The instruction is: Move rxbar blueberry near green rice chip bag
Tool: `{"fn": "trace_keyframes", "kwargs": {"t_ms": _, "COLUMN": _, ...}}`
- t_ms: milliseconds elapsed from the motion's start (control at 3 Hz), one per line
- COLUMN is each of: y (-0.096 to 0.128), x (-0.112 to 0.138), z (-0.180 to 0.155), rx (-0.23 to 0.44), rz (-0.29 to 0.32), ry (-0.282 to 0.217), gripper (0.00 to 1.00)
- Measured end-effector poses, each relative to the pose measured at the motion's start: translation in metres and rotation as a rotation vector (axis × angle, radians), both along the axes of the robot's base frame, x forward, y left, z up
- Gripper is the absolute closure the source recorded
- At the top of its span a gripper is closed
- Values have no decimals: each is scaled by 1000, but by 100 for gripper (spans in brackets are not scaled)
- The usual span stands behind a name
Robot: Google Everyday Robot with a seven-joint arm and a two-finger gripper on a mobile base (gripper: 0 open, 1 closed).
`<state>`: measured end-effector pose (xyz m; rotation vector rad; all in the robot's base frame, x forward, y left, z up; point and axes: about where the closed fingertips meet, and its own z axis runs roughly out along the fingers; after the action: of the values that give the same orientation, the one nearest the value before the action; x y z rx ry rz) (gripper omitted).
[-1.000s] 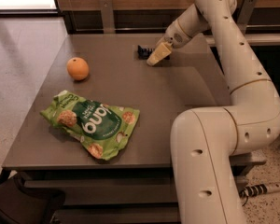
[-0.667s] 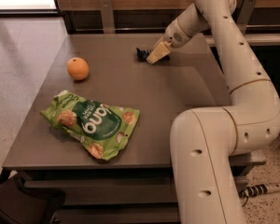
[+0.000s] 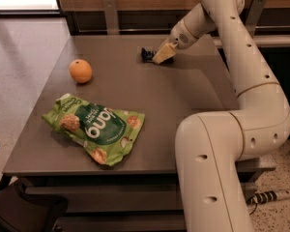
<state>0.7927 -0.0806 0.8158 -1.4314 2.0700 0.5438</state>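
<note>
The green rice chip bag [image 3: 93, 128] lies crinkled on the front left of the grey table [image 3: 183, 95]. The rxbar blueberry [image 3: 147, 54] is a small dark bar at the far middle of the table, mostly hidden by my gripper. My gripper [image 3: 162, 54] is down at the table surface right at the bar's middle, far from the bag.
A round orange fruit [image 3: 80, 71] sits on the left of the table, behind the bag. My white arm [image 3: 232, 144] fills the right side of the view. A wooden wall with metal posts [image 3: 111, 13] runs behind the table.
</note>
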Motion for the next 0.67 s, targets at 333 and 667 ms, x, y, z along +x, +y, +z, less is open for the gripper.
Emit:
{"fn": "trace_keyframes", "kwargs": {"t_ms": 333, "y": 0, "x": 0, "z": 1, "rx": 0, "rz": 0, "ry": 0, "gripper": 100}}
{"fn": "trace_keyframes", "kwargs": {"t_ms": 667, "y": -13, "x": -3, "z": 18, "rx": -43, "rz": -32, "ry": -15, "gripper": 100}}
